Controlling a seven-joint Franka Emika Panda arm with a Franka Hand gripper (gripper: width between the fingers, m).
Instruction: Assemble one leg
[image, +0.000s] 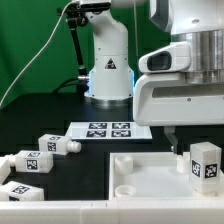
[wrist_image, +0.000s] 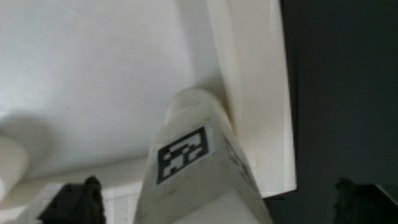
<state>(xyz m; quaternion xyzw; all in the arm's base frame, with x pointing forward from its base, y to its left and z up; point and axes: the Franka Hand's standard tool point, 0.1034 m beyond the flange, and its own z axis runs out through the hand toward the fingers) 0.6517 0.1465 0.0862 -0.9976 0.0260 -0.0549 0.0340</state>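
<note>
One leg (image: 205, 162), a white square post with a black-and-white tag, stands upright in the tray-like white tabletop (image: 145, 178) near its corner on the exterior view's right. My gripper (image: 196, 138) hangs right above it. In the wrist view the leg (wrist_image: 192, 160) rises between my two dark fingertips (wrist_image: 75, 202), which stand wide apart and clear of it on both sides, so the gripper (wrist_image: 214, 206) is open. The tabletop's flat white inside (wrist_image: 107, 70) fills the upper left of that view. Three more legs (image: 58, 145) lie loose at the exterior view's left.
The marker board (image: 100, 130) lies flat behind the tabletop, in front of the arm's white base (image: 108, 75). The loose legs (image: 30, 161) lie on the black table. A white rail (image: 50, 212) runs along the front edge.
</note>
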